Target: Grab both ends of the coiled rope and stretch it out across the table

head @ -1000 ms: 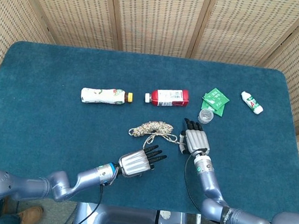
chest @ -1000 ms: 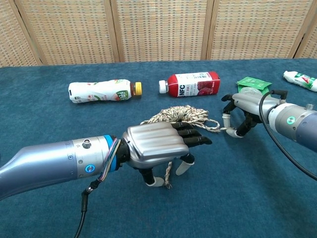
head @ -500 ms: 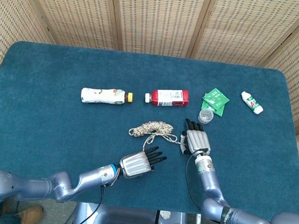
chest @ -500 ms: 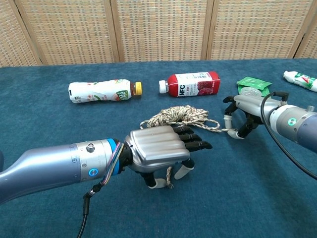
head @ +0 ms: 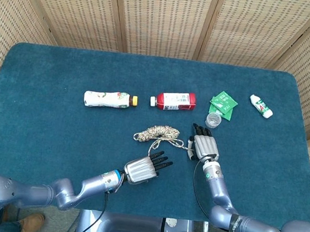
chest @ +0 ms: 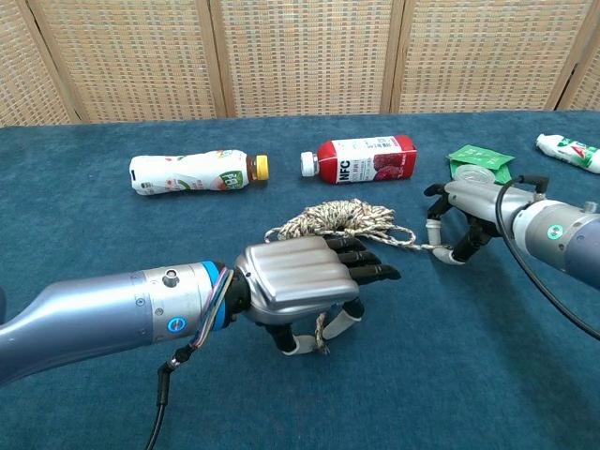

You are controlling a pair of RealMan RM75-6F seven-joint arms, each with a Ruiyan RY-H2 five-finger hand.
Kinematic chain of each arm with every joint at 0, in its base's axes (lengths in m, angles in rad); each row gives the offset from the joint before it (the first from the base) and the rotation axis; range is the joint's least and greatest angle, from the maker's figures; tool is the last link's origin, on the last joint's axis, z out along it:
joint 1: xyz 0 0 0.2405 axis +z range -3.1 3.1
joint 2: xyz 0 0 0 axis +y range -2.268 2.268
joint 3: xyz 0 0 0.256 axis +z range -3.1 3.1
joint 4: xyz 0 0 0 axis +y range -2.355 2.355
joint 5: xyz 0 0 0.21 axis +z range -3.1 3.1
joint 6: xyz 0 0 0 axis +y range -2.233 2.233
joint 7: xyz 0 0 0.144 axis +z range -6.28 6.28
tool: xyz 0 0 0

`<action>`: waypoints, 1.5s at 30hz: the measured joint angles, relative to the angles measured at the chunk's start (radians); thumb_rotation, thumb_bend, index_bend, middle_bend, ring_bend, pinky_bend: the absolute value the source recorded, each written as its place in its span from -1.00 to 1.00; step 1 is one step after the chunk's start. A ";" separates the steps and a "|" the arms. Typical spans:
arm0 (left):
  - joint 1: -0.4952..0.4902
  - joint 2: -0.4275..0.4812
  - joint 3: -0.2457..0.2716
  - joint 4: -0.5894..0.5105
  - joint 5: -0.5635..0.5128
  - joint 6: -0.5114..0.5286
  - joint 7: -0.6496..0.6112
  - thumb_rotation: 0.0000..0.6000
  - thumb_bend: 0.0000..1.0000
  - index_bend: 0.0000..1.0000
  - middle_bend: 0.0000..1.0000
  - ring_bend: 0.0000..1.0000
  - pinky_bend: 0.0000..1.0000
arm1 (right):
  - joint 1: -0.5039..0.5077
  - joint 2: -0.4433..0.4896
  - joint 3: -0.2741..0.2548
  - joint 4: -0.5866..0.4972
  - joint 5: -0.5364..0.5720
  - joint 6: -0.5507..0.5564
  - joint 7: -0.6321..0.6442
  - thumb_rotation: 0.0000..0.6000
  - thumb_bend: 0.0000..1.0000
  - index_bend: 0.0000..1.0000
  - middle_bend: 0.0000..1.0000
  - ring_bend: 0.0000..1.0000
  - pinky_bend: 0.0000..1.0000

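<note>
Compared with 1 second ago, the left hand has drawn slightly back toward the near edge of the dark blue carpeted surface, and the right hand has shifted a little to the right; the coil has barely moved.

The left hand's dark fingers reach forward over the strand, while the thumb and a lower finger curl underneath and pinch the near end of the beige-and-brown speckled coiled rope, which hangs down between them in the chest view. The right hand's fingers arch downward, and their tips are closed on the rope's other end, which runs slack from the coil to that hand.

Both hands sit palm down, low over the surface, forearms reaching in from the near edge. The coil lies between and just beyond the 2 hands, left of the right hand's fingers and ahead of the left hand's fingers.

Beyond the coil lie a white bottle with a yellow cap and a red-labelled bottle with a white cap.
</note>
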 measured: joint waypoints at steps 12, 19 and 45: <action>-0.001 0.016 -0.002 -0.015 -0.010 0.009 0.003 1.00 -0.06 0.32 -1.00 -1.00 -1.00 | 0.001 0.001 0.001 -0.012 0.006 0.010 -0.017 1.00 0.11 0.28 -1.00 -1.00 -1.00; 0.010 0.041 0.000 -0.028 -0.019 0.022 0.001 1.00 0.01 0.38 -1.00 -1.00 -1.00 | -0.002 0.004 0.000 -0.011 -0.002 0.018 -0.016 1.00 0.12 0.29 -1.00 -1.00 -1.00; 0.267 0.442 0.049 0.021 -0.069 0.303 -0.361 1.00 0.05 0.40 -1.00 -1.00 -1.00 | -0.112 0.140 -0.030 -0.080 -0.087 0.196 -0.053 1.00 0.12 0.30 -1.00 -1.00 -1.00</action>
